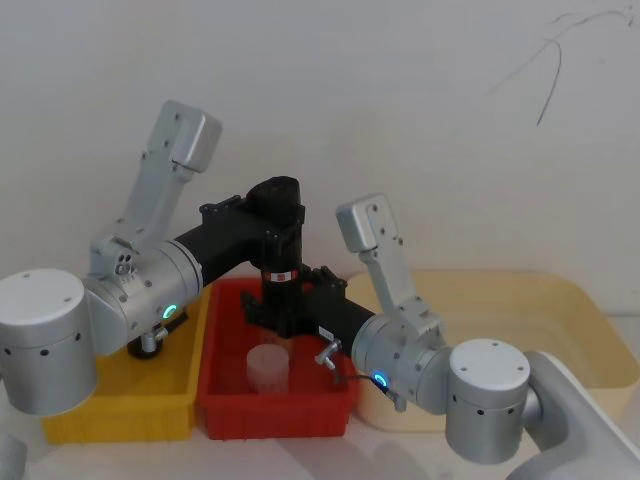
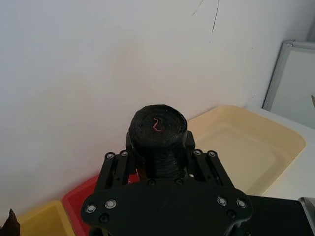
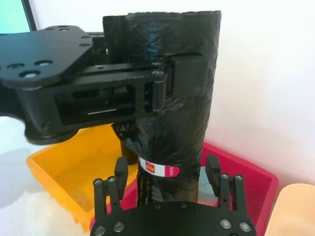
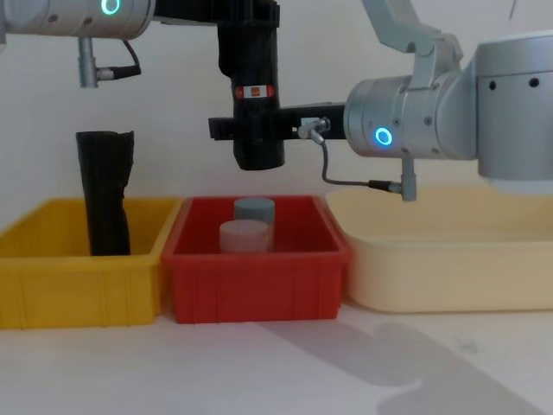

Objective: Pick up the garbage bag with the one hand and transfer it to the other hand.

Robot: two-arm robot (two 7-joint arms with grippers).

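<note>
the garbage bag (image 4: 257, 86) hangs upright, long axis vertical, above the red bin (image 4: 255, 281). the left gripper (image 2: 158, 157) is clamped on its upper part; the right gripper (image 3: 166, 172) has its jaws apart around the lower part, seemingly not touching.

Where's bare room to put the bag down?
Cream tray, right of the red bin: floor bare. Red bin crowded: two cylinders under the garbage bag, held by the left gripper, right gripper open around it. Yellow bin: ragged black roll standing, room beside.
</note>
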